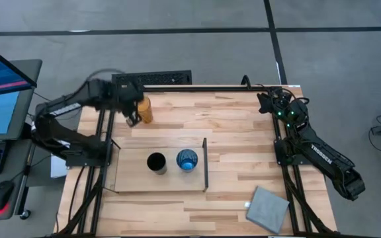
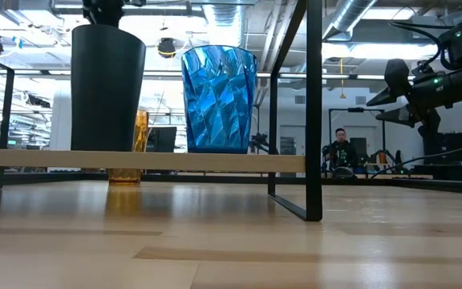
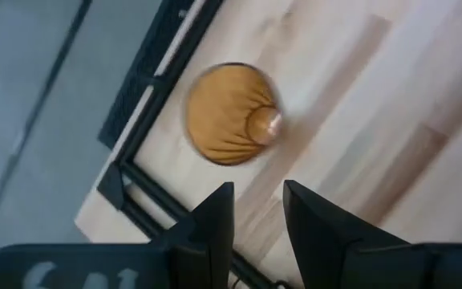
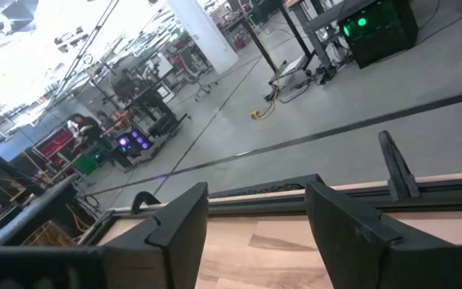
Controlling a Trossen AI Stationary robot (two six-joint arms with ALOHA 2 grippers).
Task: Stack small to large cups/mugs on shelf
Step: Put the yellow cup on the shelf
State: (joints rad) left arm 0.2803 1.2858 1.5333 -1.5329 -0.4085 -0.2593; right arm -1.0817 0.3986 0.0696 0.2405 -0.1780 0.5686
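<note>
High view: wooden table (image 1: 243, 132); shelf (image 1: 131, 180) carries black cup (image 1: 156, 162) beside blue cup (image 1: 186, 160). Orange tumbler (image 1: 145, 110) stands near the far edge, left gripper (image 1: 132, 119) just beside it.

Low view: both cups upright.

Left wrist view: fingers narrowly parted, empty.

Right wrist view: right gripper (image 4: 255, 217) wide, empty.

overhead down, low level, wrists forward
</note>
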